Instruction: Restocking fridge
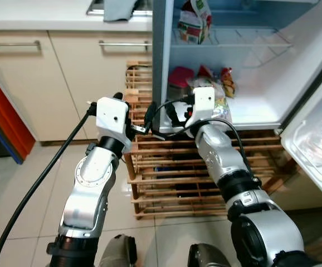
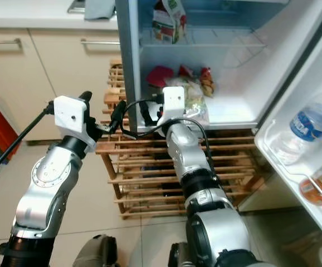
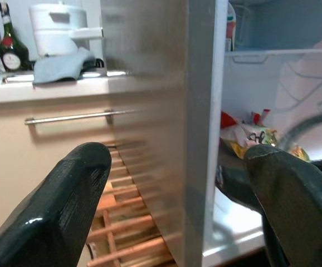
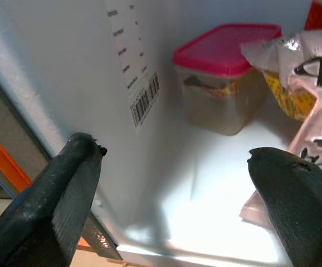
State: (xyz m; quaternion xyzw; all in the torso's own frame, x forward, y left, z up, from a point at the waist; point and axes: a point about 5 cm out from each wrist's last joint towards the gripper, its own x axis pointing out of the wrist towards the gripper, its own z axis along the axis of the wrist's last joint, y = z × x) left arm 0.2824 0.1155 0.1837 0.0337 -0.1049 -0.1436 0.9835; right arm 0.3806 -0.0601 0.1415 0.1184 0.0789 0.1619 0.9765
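Kitchen fridge [image 1: 166,83] hangs open; our right gripper [image 4: 177,183] gapes wide and empty beside its red-lidded tub [image 4: 228,78], left gripper [image 3: 177,200] wide, outside the fridge. We risk toppling that tub.

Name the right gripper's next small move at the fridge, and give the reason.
Probably draw the right gripper back out of the fridge: its fingers are open and hold nothing, and the red-lidded plastic container and pink printed snack bag already sit on the white lower shelf.

A wooden slatted rack [image 1: 172,178] stands under the counter's edge beside cream cabinets [image 1: 72,83], with a grey cloth [image 1: 118,8] lying on the countertop [image 1: 38,16].
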